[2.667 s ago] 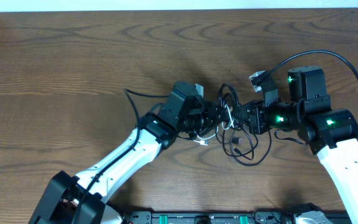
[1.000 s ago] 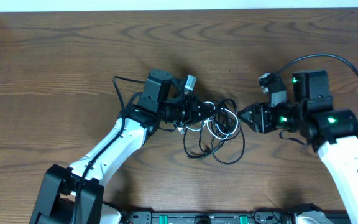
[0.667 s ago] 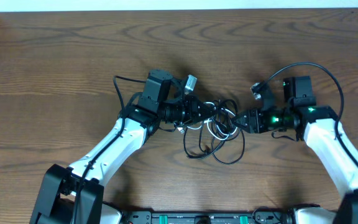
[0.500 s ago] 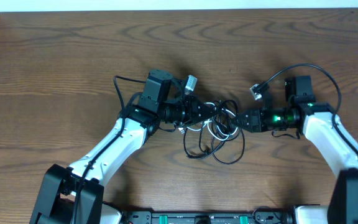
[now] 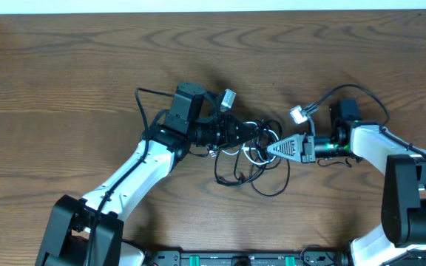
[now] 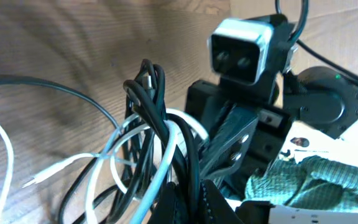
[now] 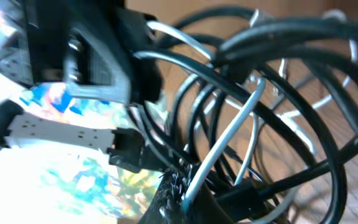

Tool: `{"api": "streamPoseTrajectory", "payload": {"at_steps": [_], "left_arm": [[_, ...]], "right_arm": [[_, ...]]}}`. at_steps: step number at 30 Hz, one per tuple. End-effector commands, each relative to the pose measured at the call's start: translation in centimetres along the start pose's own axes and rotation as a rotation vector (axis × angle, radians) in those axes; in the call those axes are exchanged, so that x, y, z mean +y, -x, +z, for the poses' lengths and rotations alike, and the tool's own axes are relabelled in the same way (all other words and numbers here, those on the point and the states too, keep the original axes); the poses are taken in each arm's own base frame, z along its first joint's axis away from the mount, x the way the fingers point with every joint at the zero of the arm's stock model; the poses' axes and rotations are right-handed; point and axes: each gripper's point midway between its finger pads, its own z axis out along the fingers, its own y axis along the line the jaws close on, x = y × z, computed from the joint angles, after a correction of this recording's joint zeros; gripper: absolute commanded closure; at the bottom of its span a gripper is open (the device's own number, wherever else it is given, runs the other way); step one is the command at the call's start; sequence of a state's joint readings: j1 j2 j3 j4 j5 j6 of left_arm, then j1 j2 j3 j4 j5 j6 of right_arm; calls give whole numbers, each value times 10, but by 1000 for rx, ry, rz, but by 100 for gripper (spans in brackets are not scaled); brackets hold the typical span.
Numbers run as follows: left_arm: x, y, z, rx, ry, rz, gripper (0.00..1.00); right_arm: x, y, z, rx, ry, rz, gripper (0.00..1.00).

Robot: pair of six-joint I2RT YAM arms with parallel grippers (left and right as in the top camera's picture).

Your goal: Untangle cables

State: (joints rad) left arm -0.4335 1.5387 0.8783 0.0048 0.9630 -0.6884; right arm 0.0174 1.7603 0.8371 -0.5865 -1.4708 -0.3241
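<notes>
Tangled cables (image 5: 251, 151) on table (image 5: 87, 74), left fingers (image 5: 242, 132) clamped on them; right fingers (image 5: 285, 148) shut beside them — opposite side

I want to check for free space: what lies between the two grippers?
Only the knot of cables, black ones and a white one, with no bare stretch. The left gripper pinches it; the right gripper is shut beside it, as the overhead view shows.

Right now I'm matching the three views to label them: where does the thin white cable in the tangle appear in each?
Overhead: the thin white cable loops at picture centre.
Left wrist: centre, arcing up from lower left.
Right wrist: pale diagonal strand, centre.
Shared landmark: the black cables tangled around it.
</notes>
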Motion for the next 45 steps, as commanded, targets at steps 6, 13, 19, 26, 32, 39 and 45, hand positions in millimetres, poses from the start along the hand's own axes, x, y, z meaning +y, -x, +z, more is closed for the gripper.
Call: {"api": "streamPoseTrajectory", "payload": {"at_steps": [6, 13, 19, 26, 32, 39, 45], "left_arm": [[26, 16, -16, -73, 98, 28, 92], [96, 32, -52, -225, 399, -184, 92], [107, 43, -67, -313, 410, -351, 92], [74, 41, -48, -256, 247, -396, 93], [53, 42, -29, -230, 216, -201, 93], [42, 31, -10, -200, 232, -90, 93], [29, 29, -6, -198, 208, -53, 92]], "right_arm": [[69, 81, -70, -209, -113, -245, 99], [95, 113, -135, -401, -595, -264, 99], [105, 99, -162, -491, -862, -221, 99], [83, 57, -123, -320, -850, -45, 54], [48, 40, -85, -219, -1047, 118, 44], [15, 32, -63, -213, -1250, 205, 44], [-13, 21, -29, -123, -1257, 253, 46]]}}
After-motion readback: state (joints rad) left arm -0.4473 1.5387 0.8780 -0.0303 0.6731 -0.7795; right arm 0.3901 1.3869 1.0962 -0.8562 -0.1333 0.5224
